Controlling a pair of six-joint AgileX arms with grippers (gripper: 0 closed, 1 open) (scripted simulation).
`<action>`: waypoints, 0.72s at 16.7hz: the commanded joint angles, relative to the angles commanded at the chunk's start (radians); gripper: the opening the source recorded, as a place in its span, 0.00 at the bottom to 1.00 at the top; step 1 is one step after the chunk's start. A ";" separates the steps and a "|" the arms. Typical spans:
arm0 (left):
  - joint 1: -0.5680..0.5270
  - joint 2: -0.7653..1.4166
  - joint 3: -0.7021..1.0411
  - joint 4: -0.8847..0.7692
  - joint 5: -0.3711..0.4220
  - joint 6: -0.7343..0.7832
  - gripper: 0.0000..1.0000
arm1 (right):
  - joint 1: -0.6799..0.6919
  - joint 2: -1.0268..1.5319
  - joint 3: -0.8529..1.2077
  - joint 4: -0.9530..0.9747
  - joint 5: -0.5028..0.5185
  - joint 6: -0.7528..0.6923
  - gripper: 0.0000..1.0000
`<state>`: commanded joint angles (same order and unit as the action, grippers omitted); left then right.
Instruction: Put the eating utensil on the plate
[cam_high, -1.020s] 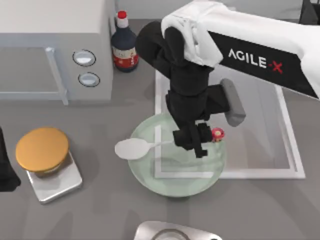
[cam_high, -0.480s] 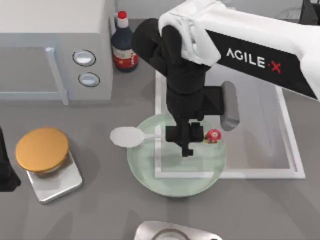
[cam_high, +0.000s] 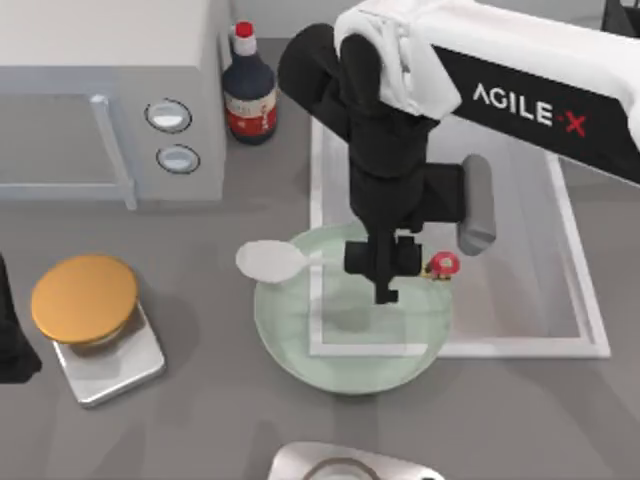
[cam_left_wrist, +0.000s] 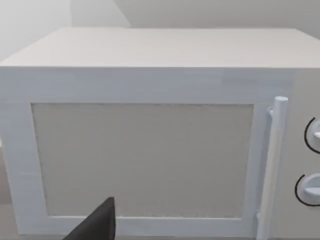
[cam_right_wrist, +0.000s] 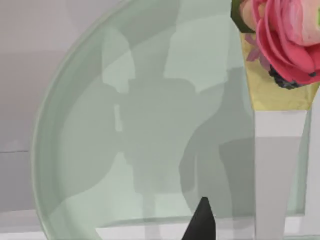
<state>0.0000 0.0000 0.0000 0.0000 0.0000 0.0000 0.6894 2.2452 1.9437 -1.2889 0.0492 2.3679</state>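
Note:
The eating utensil, a white spoon (cam_high: 270, 262) with a pink-red flower, hangs level just above the plate. My right gripper (cam_high: 386, 283) is shut on the middle of its thin handle. The round bowl pokes out past the plate's left rim. The plate (cam_high: 300, 350) is a wide pale green glassy dish in the middle of the table, with the gripper's shadow on it. In the right wrist view the plate (cam_right_wrist: 75, 150) lies below, and the white handle (cam_right_wrist: 270, 170) with its pink-red end sits close by. My left arm (cam_high: 10, 340) is parked at the left edge.
A white microwave (cam_high: 110, 90) stands at the back left with a dark sauce bottle (cam_high: 248, 95) beside it. An orange disc on a square steel base (cam_high: 85, 300) sits left of the plate. A white-framed basin (cam_high: 575, 290) lies under the plate's right side. A metal object (cam_high: 340, 465) is at the front edge.
My right gripper shifted right and a little back with the spoon. The spoon's bowl moved a little back, still over the plate's left rim.

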 joint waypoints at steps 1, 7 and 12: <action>0.000 0.000 0.000 0.000 0.000 0.000 1.00 | -0.008 -0.012 -0.006 -0.007 0.006 0.010 0.00; 0.000 0.000 0.000 0.000 0.000 0.000 1.00 | -0.044 -0.073 -0.033 -0.028 0.032 0.047 0.00; 0.000 0.000 0.000 0.000 0.000 0.000 1.00 | -0.049 -0.085 -0.042 0.000 0.030 0.042 0.00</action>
<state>0.0000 0.0000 0.0000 0.0000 0.0000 0.0000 0.6408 2.1604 1.9020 -1.2894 0.0796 2.4102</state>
